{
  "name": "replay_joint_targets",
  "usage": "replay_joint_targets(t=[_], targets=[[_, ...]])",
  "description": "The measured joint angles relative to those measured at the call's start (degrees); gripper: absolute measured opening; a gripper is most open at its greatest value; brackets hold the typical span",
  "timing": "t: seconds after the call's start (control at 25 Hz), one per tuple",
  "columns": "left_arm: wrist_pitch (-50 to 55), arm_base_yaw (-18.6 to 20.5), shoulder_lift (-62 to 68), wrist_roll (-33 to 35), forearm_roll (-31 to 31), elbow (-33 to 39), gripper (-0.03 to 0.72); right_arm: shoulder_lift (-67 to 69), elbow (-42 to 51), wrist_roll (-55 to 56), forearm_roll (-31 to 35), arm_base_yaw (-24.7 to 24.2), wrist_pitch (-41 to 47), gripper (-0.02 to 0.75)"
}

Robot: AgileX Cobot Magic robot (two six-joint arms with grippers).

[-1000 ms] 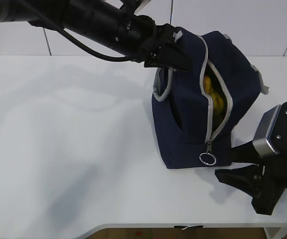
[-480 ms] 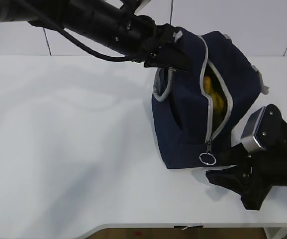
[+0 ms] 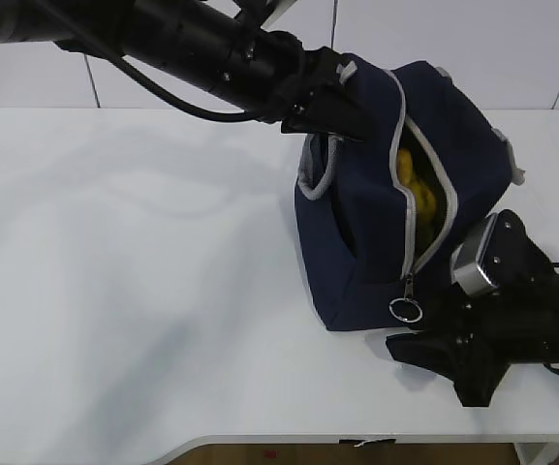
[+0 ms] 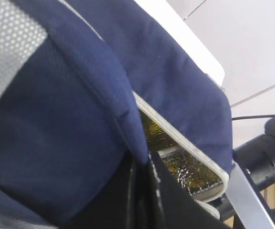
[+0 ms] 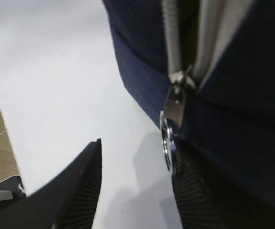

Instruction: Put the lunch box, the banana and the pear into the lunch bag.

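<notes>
The right gripper (image 5: 132, 186) stands half open and empty, its jaws either side of the grey zipper's ring pull (image 5: 168, 150); the left gripper (image 3: 342, 111) is pinched shut on the top edge of the boxy navy fabric lunch bag (image 3: 376, 232) standing on the white table (image 3: 143, 291). Packing looks about done: yellow fruit (image 3: 417, 184) shows just beyond the left gripper, through the open zipper, leaving closing. Only the left wrist view shows the foil lining (image 4: 185, 164); no view shows the lunch box.

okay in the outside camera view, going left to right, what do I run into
Bare white table → left arm's hand, shut on the top edge of the lunch bag → zipper ring pull → yellow fruit showing through the open zipper → right arm's hand, open, low beside the bag.
</notes>
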Motion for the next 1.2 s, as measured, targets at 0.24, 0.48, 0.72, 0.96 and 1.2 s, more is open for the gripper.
replay_joint_targets(t=[0.24,0.48,0.72,0.96,1.2], targets=[[0.6,0.0,0.0,0.0,0.0,0.0,0.003,2.3,-2.2,0.0,0.0,0.0,2.4,0.380],[0.6,0.0,0.0,0.0,0.0,0.0,0.003,2.4,-2.4,0.0,0.0,0.0,2.6,0.379],[0.7,0.0,0.0,0.0,0.0,0.0,0.003,2.4,-2.4,0.0,0.0,0.0,2.6,0.332],[0.7,0.0,0.0,0.0,0.0,0.0,0.003,2.4,-2.4,0.0,0.0,0.0,2.6,0.166],[0.7,0.0,0.0,0.0,0.0,0.0,0.003,2.4,-2.4,0.0,0.0,0.0,2.5,0.090]])
